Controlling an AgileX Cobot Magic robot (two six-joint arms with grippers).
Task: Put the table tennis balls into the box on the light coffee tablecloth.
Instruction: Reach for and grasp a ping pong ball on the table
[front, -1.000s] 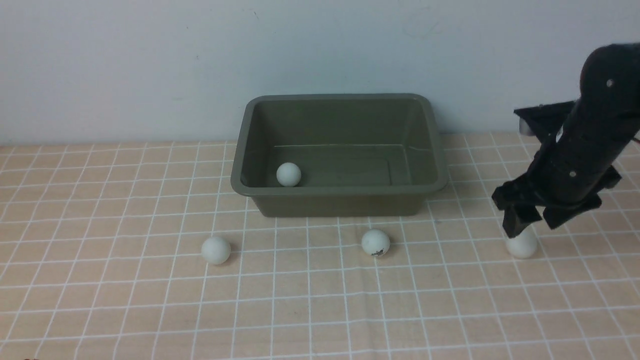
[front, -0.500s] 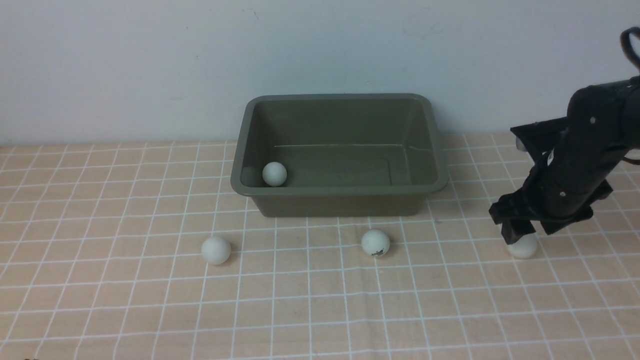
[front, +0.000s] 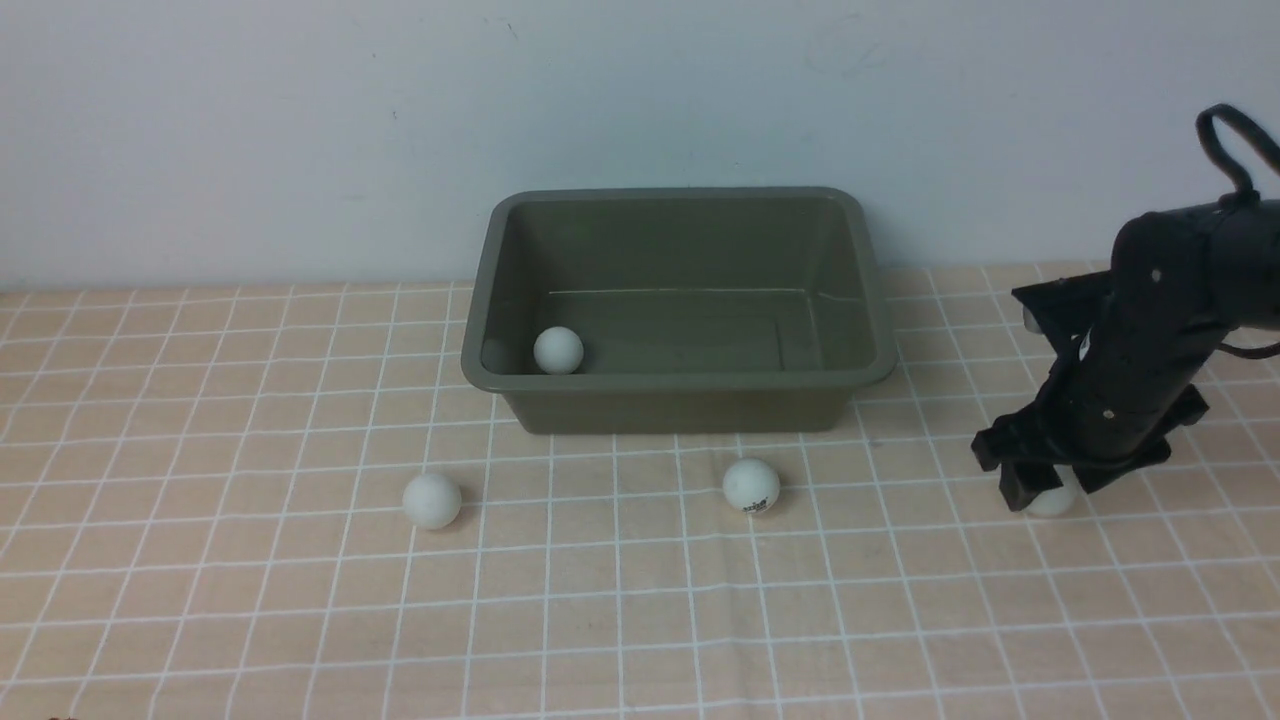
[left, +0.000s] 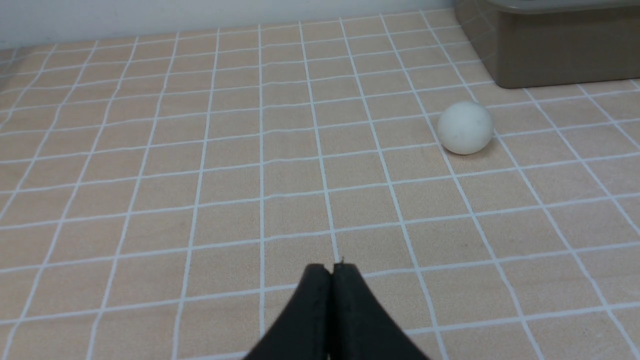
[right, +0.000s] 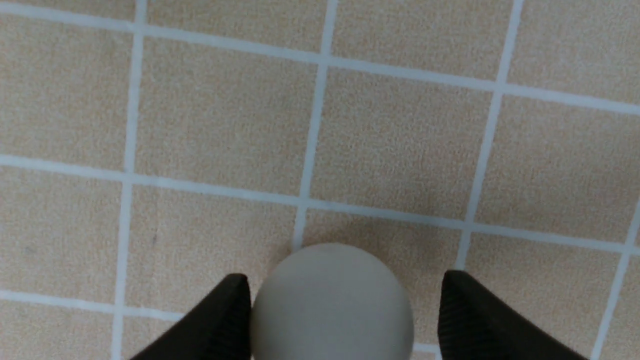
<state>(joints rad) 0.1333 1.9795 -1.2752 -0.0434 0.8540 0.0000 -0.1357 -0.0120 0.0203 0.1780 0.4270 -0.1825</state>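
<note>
A ball (right: 332, 305) at the right is straddled by the right gripper (right: 345, 279), jaws parted; the left gripper (left: 331, 268) is closed.

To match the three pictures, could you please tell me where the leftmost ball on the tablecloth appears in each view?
Front view: leftmost ball on the tablecloth, nearer the camera than the box's left corner.
Left wrist view: the ball, close to the box's corner.
Right wrist view: not in it; another ball shows.
Shared landmark: the box, front and left wrist views.

Light coffee tablecloth (front: 200, 600) (white-gridded) beneath the box (front: 680, 410) and three loose table tennis balls (front: 432, 500)
</note>
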